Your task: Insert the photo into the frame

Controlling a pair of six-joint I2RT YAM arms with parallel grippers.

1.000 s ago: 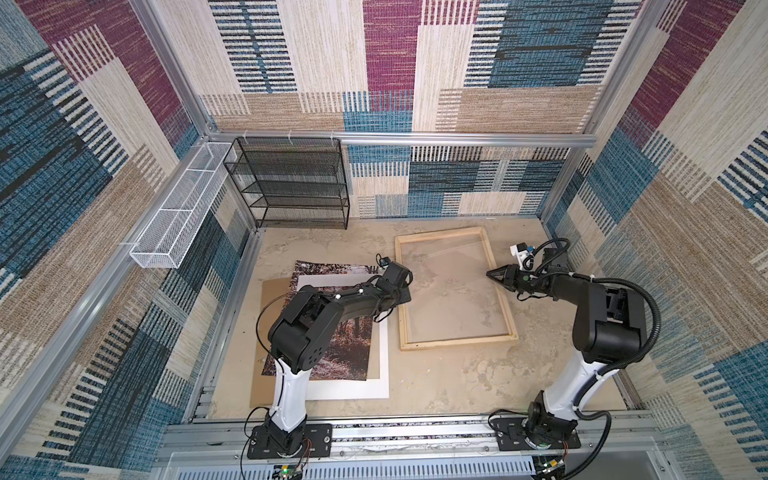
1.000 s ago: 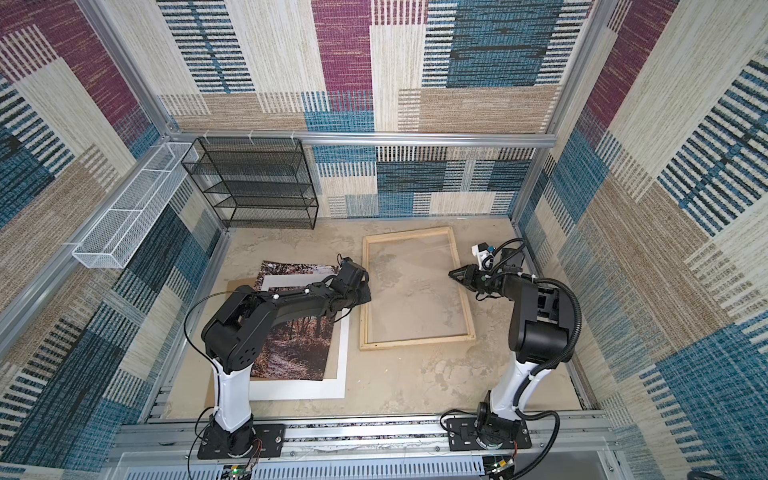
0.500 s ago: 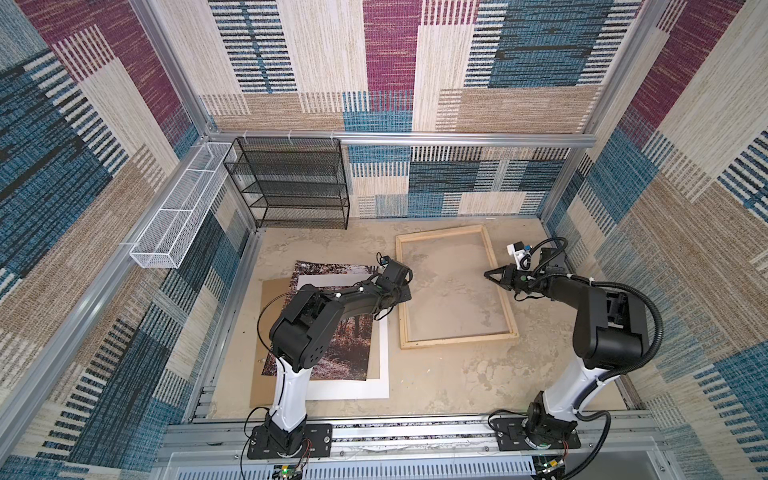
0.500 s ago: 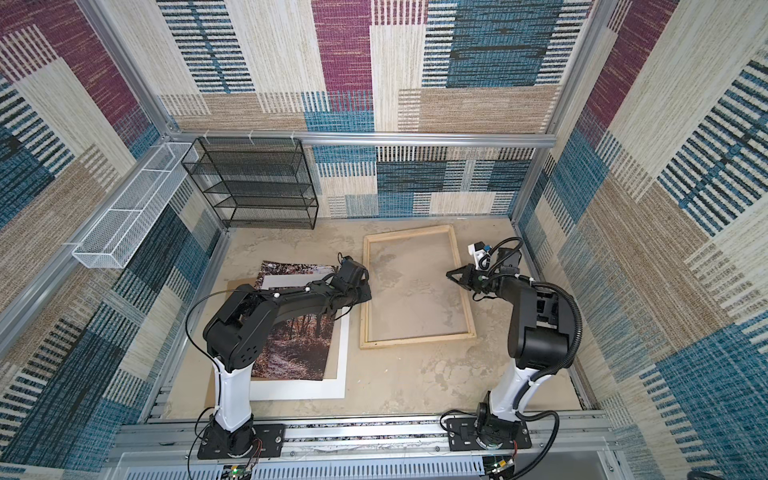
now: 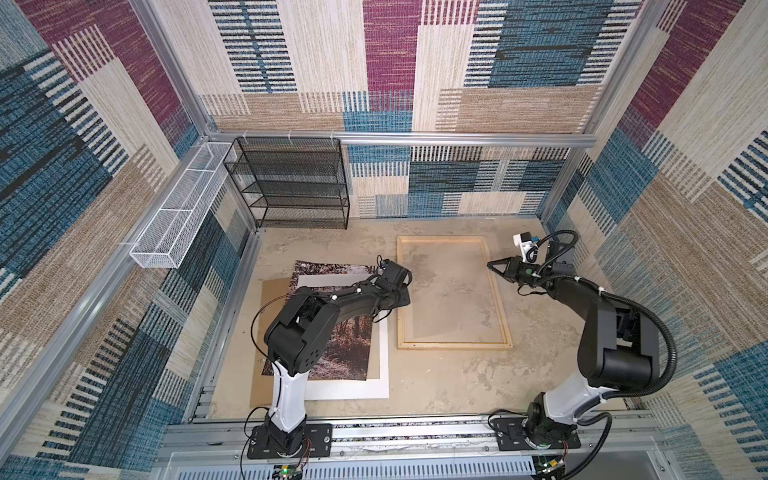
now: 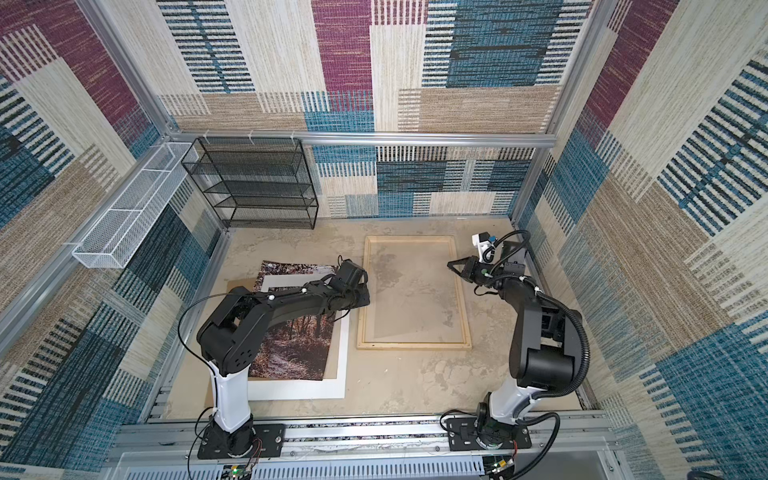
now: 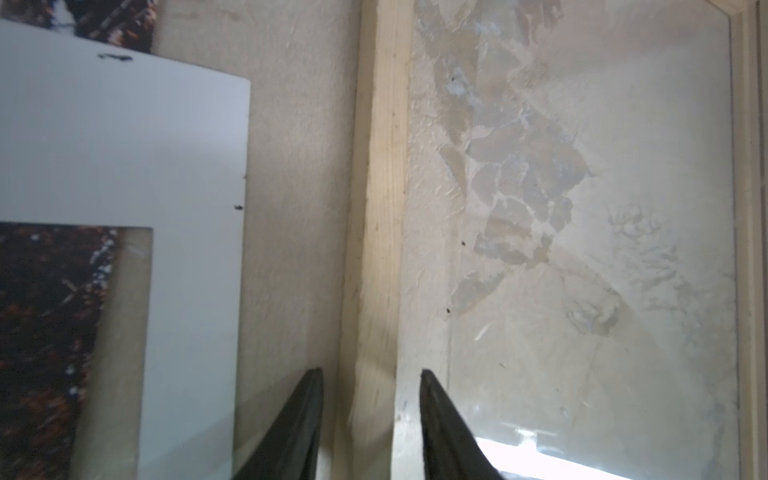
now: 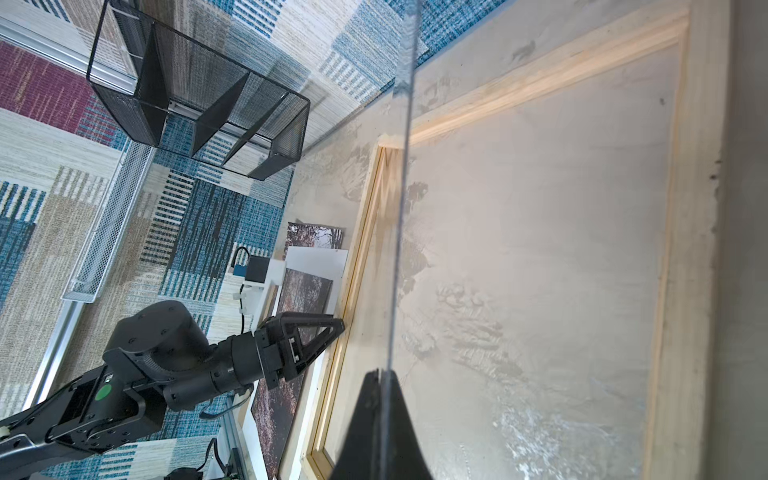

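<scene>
Plainly the photo [image 5: 345, 353] lies beside the frame [image 5: 453, 345] toward the worktop's [image 5: 436, 390] left edge, nearest the left claw [image 7: 370, 374], half-open astride the frame's rail, while the right claw [image 8: 379, 374] pinches the clear pane [image 8: 400, 224]

You see the photo [image 5: 345, 353] in rust-red and brown, with dark trunks above a paler grey-brown path. Your frame [image 5: 453, 345] is pale natural wood, and its pane [image 8: 397, 249] is clear with a faint blue-grey edge. The mat [image 5: 353, 390] is plain white and the backing board [image 5: 274, 291] is cardboard brown. Your tabletop [image 5: 449, 386] is mottled beige with tan and grey blotches. The shelf rack [image 5: 291, 183] is black mesh, the wire basket [image 5: 174, 220] white mesh. Your walls [image 5: 390, 41] are a woven patchwork of teal-blue, magenta, tan and cream, with some patches striped. The left arm [image 5: 299, 332] and right arm [image 5: 615, 345] are black with a white lowest link. The left gripper [image 7: 369, 372] and right gripper [image 8: 379, 372] have black fingers.
</scene>
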